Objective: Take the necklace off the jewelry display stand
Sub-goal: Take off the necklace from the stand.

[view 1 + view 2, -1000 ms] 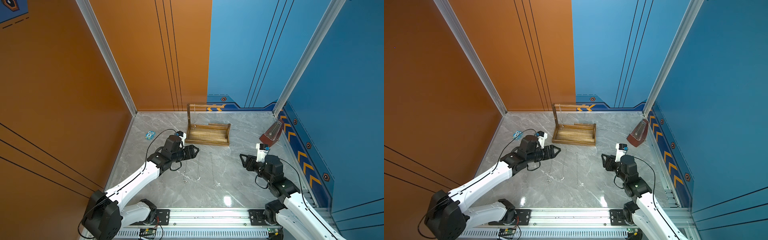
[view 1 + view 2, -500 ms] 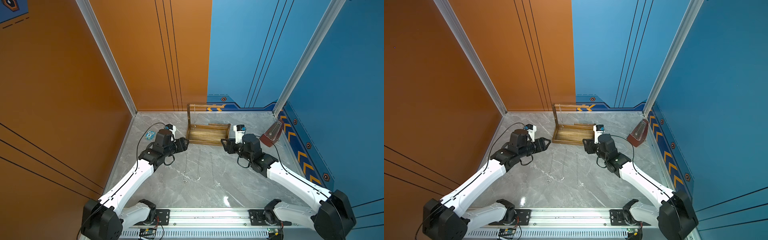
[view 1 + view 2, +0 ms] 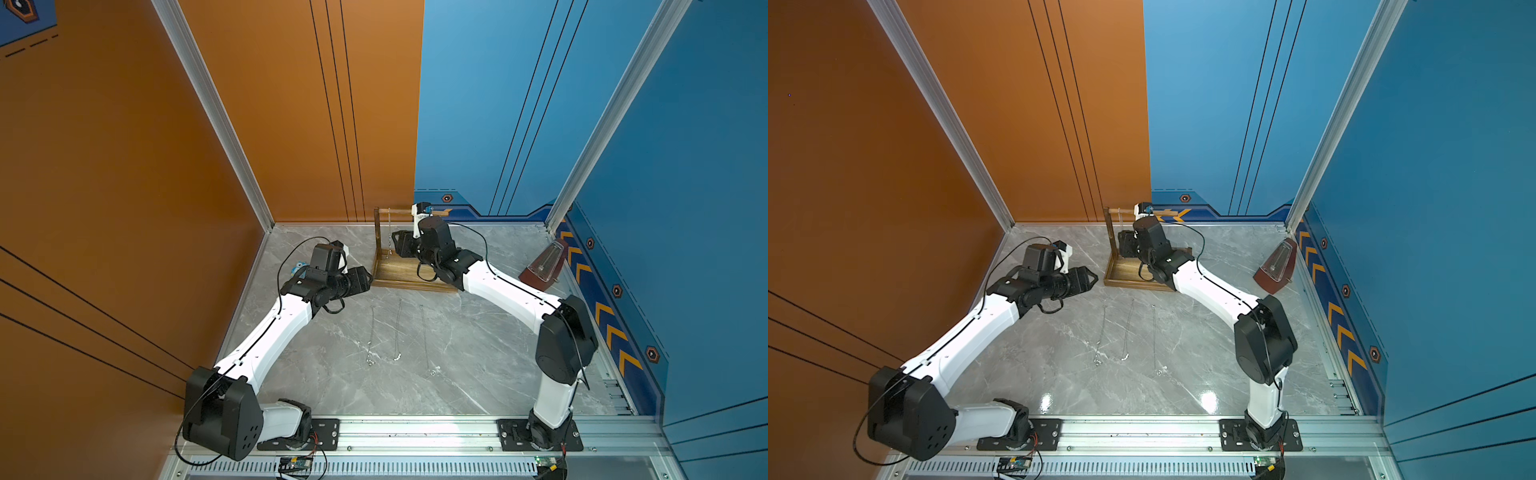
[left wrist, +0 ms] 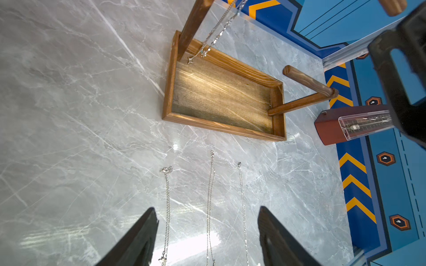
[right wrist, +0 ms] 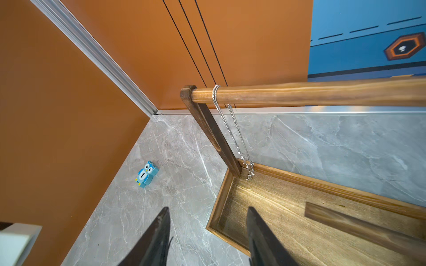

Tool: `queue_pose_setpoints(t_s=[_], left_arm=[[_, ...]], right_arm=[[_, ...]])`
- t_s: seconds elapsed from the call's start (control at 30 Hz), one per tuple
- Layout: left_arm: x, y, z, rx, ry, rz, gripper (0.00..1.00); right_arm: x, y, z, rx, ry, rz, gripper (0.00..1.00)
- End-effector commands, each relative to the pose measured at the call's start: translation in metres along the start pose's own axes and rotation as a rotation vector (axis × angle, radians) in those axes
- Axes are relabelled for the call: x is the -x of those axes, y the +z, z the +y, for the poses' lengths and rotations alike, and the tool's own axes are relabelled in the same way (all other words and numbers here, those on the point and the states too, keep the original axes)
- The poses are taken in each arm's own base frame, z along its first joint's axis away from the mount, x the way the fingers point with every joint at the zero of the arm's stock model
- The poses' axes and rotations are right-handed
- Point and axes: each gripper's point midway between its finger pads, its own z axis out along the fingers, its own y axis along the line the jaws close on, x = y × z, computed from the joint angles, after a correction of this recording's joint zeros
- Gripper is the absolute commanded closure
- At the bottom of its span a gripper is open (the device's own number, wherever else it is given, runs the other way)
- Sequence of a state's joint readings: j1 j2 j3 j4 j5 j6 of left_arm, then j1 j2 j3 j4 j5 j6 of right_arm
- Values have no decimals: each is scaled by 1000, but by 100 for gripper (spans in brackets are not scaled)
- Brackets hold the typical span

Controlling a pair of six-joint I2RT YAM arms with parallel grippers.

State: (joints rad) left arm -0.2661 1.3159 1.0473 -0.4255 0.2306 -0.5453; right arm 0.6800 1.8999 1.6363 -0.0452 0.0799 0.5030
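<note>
Right tool (image 5: 208, 210) gaping — necklace (image 5: 216, 94) loop over rod (image 5: 299, 92) plain only wrist-side.

Robot lab cell, grey marble-pattern tabletop (image 3: 478, 374), orange panel wall (image 3: 124, 166) and blue panel wall (image 3: 478, 104) enclosing it, aluminium frame post (image 3: 216, 112) at its back corner, aluminium mounting rail (image 3: 415, 432) along its front edge.

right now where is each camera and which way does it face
top views: high above the front, looking down at the grey marble tabletop; both arms whole
left wrist: past the open left gripper toward three silver chains and the brown wooden stand
right wrist: past the open right gripper toward the stand's top rod and hanging silver necklace
shared: both wrist views show stand and necklace
</note>
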Motion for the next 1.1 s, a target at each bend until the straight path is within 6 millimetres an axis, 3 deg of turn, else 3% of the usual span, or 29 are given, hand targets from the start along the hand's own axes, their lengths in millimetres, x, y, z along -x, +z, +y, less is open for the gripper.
queue_pose_setpoints(t_s=[0.0, 0.13, 0.4, 0.93, 1.07], left_arm=[[-4, -4, 10, 5, -10, 22, 29], [-8, -5, 20, 27, -28, 21, 29], [-6, -9, 18, 12, -36, 13, 27], [-7, -7, 20, 7, -53, 22, 26], [-7, -8, 18, 1, -53, 23, 26]], right_arm=[[-3, 20, -10, -84, 22, 18, 46], [-1, 46, -5, -84, 24, 12, 47], [-2, 80, -12, -104, 46, 12, 49], [10, 104, -22, -144, 37, -41, 51], [14, 107, -23, -139, 54, -50, 57]])
